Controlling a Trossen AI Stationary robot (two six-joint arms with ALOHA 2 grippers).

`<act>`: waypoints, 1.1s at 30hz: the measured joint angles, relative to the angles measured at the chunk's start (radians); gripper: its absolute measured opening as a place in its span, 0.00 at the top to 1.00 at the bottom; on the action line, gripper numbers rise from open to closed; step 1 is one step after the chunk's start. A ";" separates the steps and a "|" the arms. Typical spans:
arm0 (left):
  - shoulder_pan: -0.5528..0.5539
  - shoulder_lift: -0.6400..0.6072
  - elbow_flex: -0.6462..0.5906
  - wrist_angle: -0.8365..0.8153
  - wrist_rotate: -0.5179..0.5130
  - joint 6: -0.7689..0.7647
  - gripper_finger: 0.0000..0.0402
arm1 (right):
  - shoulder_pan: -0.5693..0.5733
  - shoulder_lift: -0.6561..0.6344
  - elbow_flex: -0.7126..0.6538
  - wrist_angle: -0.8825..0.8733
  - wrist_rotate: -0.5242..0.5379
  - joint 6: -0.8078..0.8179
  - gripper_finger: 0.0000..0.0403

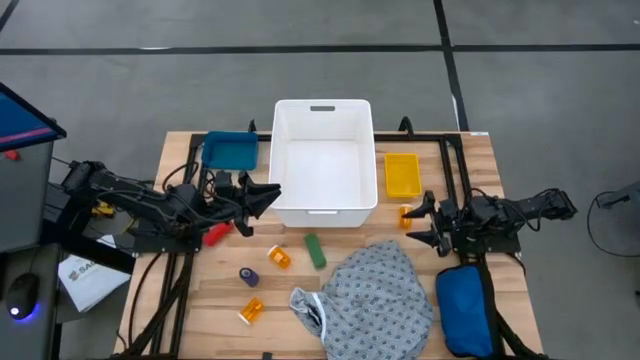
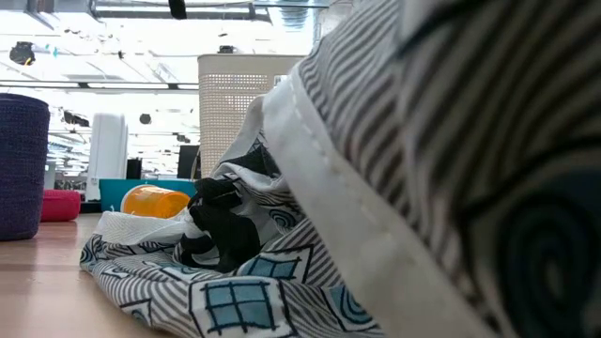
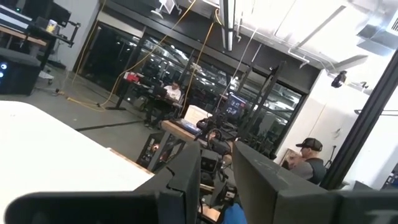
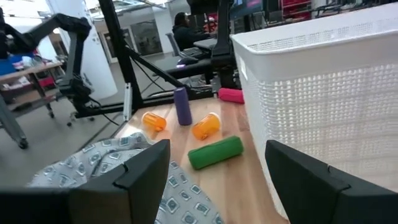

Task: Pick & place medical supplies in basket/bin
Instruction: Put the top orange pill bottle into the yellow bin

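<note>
2 claws stand partly open and empty: left claw (image 1: 268,196), right claw (image 1: 418,220). Bin (image 1: 323,112) holds nothing; supplies lie on tabletop (image 1: 215,315). Next: approach green piece (image 1: 316,251).

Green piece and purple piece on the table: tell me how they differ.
The green piece lies on its side; the purple piece stands upright. The green piece is the thicker roll, the purple one slimmer. In the high view the green piece sits nearer the white bin than the purple piece. Both are small cylinders resting on the wooden table.
</note>
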State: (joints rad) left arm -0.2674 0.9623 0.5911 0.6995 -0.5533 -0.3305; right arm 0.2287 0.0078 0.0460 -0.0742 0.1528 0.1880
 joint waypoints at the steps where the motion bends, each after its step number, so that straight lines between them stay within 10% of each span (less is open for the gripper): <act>1: 0.000 0.000 0.000 0.001 0.000 0.000 0.79 | 0.000 0.000 0.000 0.000 0.000 -0.006 0.35; 33: -0.001 0.000 0.000 -0.003 0.053 0.010 0.79 | -0.078 -0.001 -0.002 0.189 0.268 0.225 0.35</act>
State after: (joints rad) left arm -0.2680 0.9623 0.5911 0.6966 -0.4999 -0.3202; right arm 0.1508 0.0071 0.0441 0.1149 0.4210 0.4128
